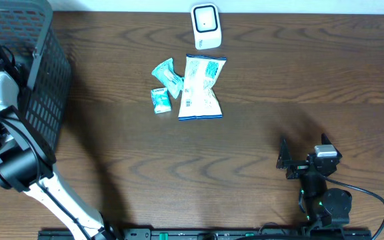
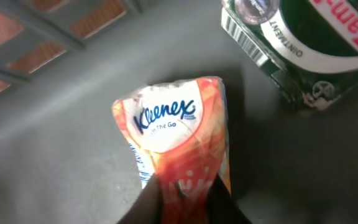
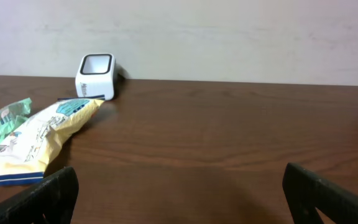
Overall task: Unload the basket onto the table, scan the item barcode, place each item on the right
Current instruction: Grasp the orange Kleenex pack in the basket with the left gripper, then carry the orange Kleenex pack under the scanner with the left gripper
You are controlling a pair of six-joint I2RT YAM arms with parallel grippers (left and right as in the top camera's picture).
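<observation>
Table point(image 1: 279, 80): wide bare wood btwn the basket and the scanner, so there's plenty of room for a carry across. Only clutter is mid-table, near the scanner.

Basket point(image 1: 45, 87), far L corner: tall mesh walls. L arm point(image 1: 5, 153) reaches down inside, so the way out is prob. straight up over the rim first, then sideways. Snagging the rim is the main risk.

White snack bag point(image 1: 201, 88) w/ two small teal packets point(image 1: 166, 77) just beside it, lying in front of the scanner point(image 1: 206, 27). Come in above them, not through.

Green box point(image 2: 309, 50): in the basket, close to the tissue pack's upper R, apart from it. Barcode shows on its edge. Could get nudged on the lift.

Tissue pack point(image 2: 179, 124): orange, on the basket floor. Looks light, soft and squashy w/ slick film wrap, nothing fragile. Likely to droop or slide in a pinch; a hold across the body would be safer than the end. Can't see its barcode from here.

L gripper point(image 2: 186, 199): closed narrow, pinching the pack's near end.

R gripper point(image 1: 284, 161): spread wide, holding nothing, raised over bare table, well apart from everything.
</observation>
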